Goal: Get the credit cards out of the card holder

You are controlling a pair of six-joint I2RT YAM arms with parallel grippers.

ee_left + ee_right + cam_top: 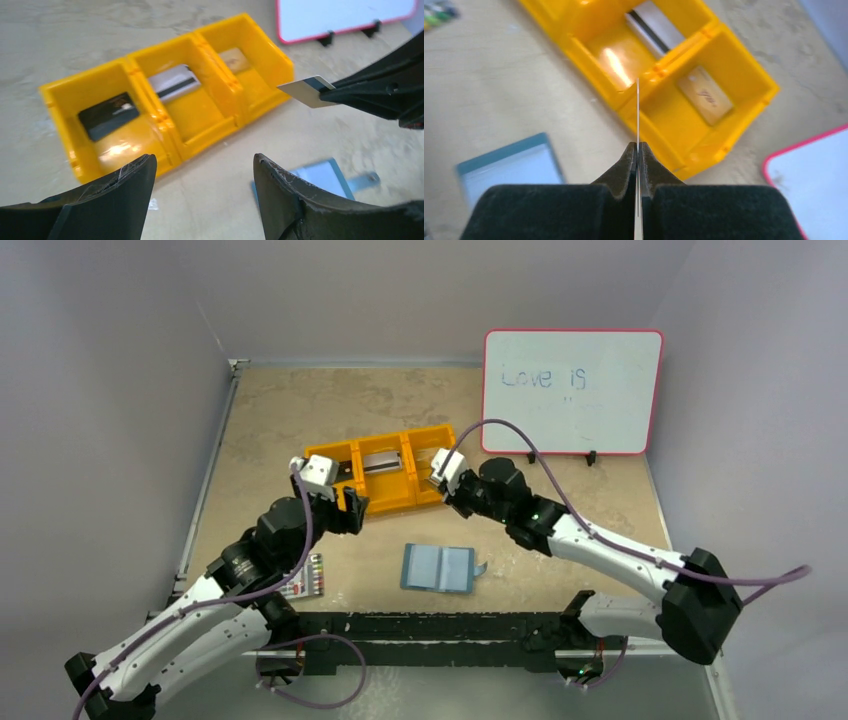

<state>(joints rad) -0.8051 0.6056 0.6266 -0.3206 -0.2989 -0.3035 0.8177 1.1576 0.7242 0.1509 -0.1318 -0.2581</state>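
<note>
R jaws pinching pale card [305, 91] edge-on by orange bin [392, 504], L jaws spread — empty, card holder [437, 568] lying open

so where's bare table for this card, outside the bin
Bare: far table behind the orange bin, left of the whiteboard; also the strip between bin and card holder. Crowded: each compartment holds a card, left gripper and right gripper at the bin's ends.

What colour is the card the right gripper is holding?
White, with a dark stripe by the pinched end; the card shows best in the left wrist view.
</note>
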